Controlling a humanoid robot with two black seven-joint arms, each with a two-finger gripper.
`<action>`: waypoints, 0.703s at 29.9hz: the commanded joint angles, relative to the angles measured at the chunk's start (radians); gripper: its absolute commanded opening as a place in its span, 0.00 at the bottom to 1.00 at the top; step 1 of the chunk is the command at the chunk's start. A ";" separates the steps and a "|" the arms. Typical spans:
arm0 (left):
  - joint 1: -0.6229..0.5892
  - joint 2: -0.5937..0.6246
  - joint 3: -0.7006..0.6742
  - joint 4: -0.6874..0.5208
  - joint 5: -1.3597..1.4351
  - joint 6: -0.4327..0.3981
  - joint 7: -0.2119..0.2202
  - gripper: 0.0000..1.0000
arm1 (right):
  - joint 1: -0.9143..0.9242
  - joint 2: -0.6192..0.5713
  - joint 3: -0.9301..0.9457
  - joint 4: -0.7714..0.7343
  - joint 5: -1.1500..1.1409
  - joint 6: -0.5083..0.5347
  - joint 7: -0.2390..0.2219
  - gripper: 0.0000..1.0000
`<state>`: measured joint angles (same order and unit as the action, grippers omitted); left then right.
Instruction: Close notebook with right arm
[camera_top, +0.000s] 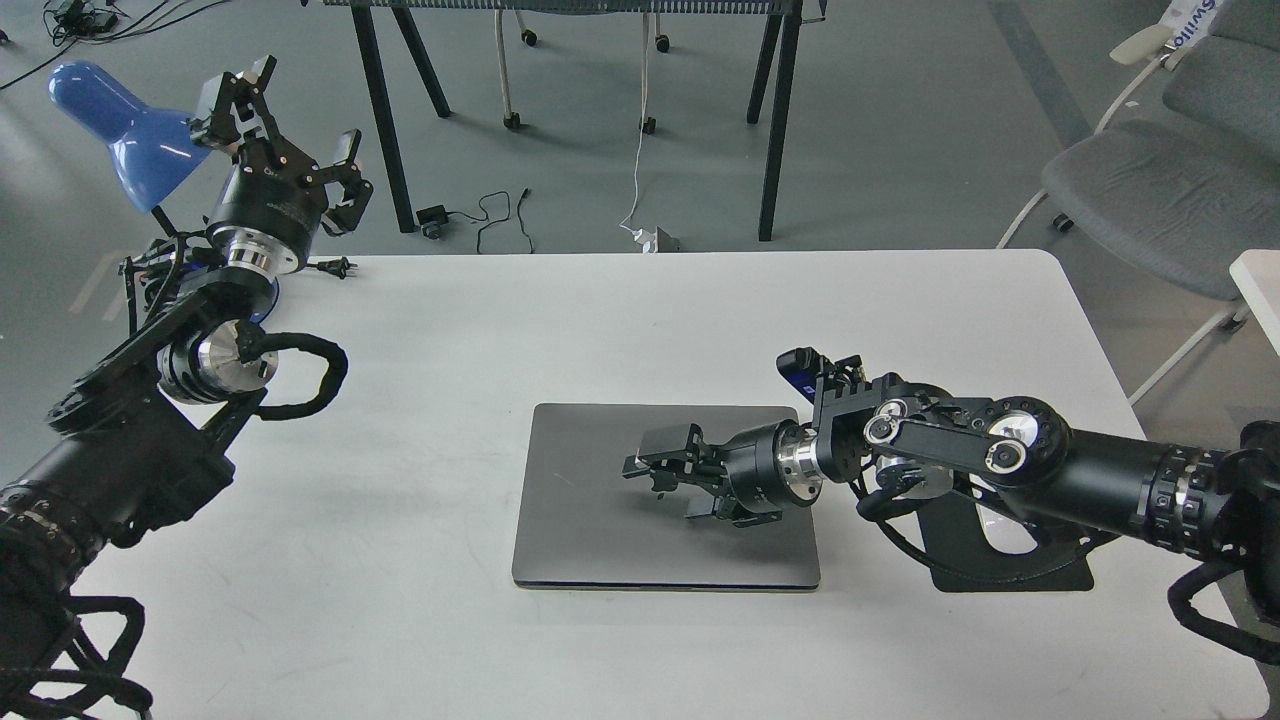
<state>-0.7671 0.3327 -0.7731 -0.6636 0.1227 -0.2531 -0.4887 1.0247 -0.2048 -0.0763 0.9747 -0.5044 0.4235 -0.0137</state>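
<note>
White table (400, 620) filled the lower part of my view. My right gripper (665, 470), fingers wide apart and holding nothing, hovered over the notebook (590, 530), which lay flat with its lid down at table centre, apparently closed. My left gripper (275, 130) waited, spread, well clear.

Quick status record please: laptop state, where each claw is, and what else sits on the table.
laptop: lid down flat, looks fully closed, on the white table
right claw: over the lid's middle, fingers spread, open; contact with the lid cannot be told
left claw: raised at the table's far left corner, fingers spread, open, holding nothing
mouse pad: black, right of the laptop, partly under the right arm
lamp: blue shade, far left behind the left claw
task: closing looks done
</note>
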 joint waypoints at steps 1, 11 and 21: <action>0.000 0.000 0.000 0.001 0.000 0.000 0.000 1.00 | 0.009 -0.007 0.185 -0.033 -0.002 -0.002 0.000 1.00; 0.000 0.000 0.000 -0.001 0.000 0.000 0.000 1.00 | 0.017 -0.024 0.656 -0.168 0.009 -0.008 0.004 1.00; 0.000 0.000 0.000 -0.001 0.000 0.000 0.000 1.00 | -0.023 -0.018 1.012 -0.255 0.047 -0.035 0.012 1.00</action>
<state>-0.7671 0.3329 -0.7719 -0.6641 0.1227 -0.2531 -0.4887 1.0205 -0.2273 0.8361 0.7353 -0.4799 0.4010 -0.0022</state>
